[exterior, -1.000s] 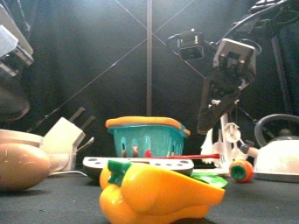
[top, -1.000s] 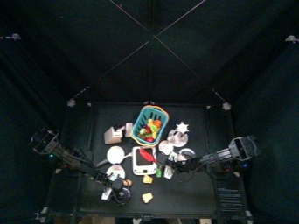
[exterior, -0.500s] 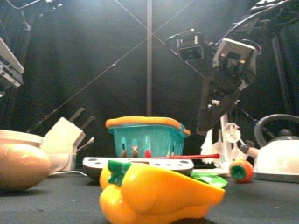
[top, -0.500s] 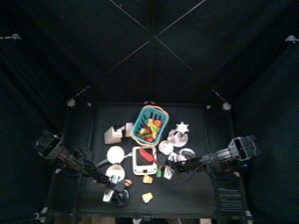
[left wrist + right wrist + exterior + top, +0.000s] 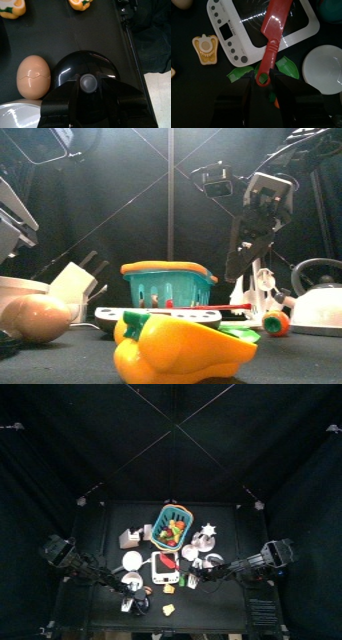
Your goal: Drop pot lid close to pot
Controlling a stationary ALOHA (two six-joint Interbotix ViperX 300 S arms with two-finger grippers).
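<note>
Item 1. Pot lid (image 5: 85, 75): black, glossy, domed, with a small round knob at its centre. It was seen in the left wrist view directly beneath the left arm's camera, at the worktop's (image 5: 221, 609) front left. It lay just beside a brown egg (image 5: 34, 76), with the rim of a white bowl (image 5: 15, 113) close by. Whether the lid rested on the worktop could not be told.

Item 2. Left pincer (image 5: 134, 599): stood low over the lid. Its black body merged with the lid, so whether the jaws were apart or together could not be told.

Item 3. Right pincer (image 5: 201, 576): hung at the right of the worktop, just right of a white toy cooktop (image 5: 258, 30). A red utensil (image 5: 272, 37) lay across the cooktop. The looped end of its handle pointed at the jaws, above a green leaf-shaped piece (image 5: 288, 67). The jaws were apart.

Item 4. Other goods: a yellow toy pepper (image 5: 181, 353) nearest the front edge, a teal basket (image 5: 170, 286) behind it, and a white vessel with an arched black handle (image 5: 315, 306) at the far right.
</note>
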